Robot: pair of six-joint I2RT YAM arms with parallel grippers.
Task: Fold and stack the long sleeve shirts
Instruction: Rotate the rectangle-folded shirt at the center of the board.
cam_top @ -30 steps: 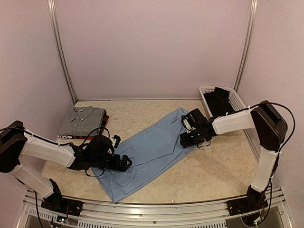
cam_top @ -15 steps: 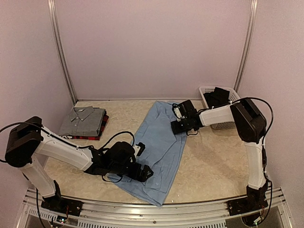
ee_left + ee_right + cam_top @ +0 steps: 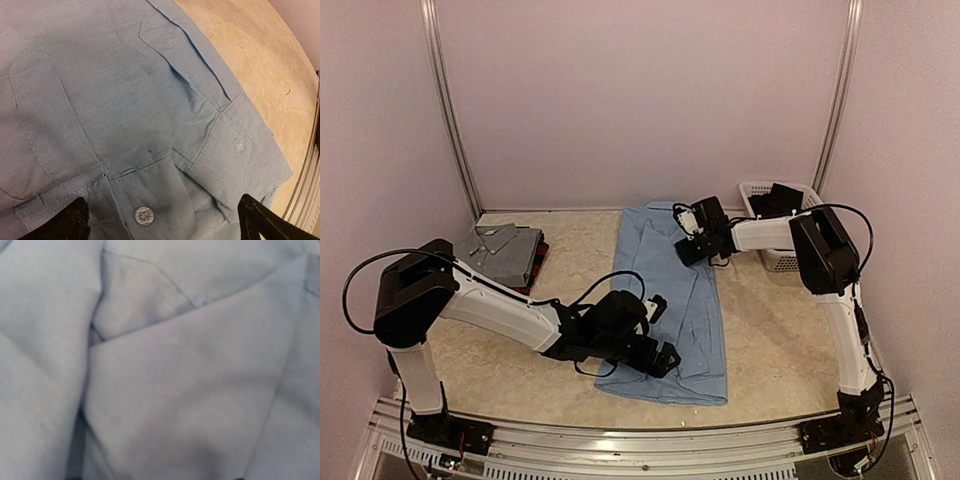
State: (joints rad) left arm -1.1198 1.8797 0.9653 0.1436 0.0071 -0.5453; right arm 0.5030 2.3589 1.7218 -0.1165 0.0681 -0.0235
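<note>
Left arm (image 3: 500, 303) is bent with its elbow high, running from its base at the near left corner over toward the middle. The left pincer (image 3: 658, 357) sits at the far end, angled down and to the right. Its fingers (image 3: 75, 222) are spread wide, one in each bottom corner of the wrist view. Right arm (image 3: 844, 320) rises steeply from its base to a high elbow. From there the forearm reaches left, with the right pincer (image 3: 687, 247) down low. Its jaws stand open, the wrist cam pressed in close.
</note>
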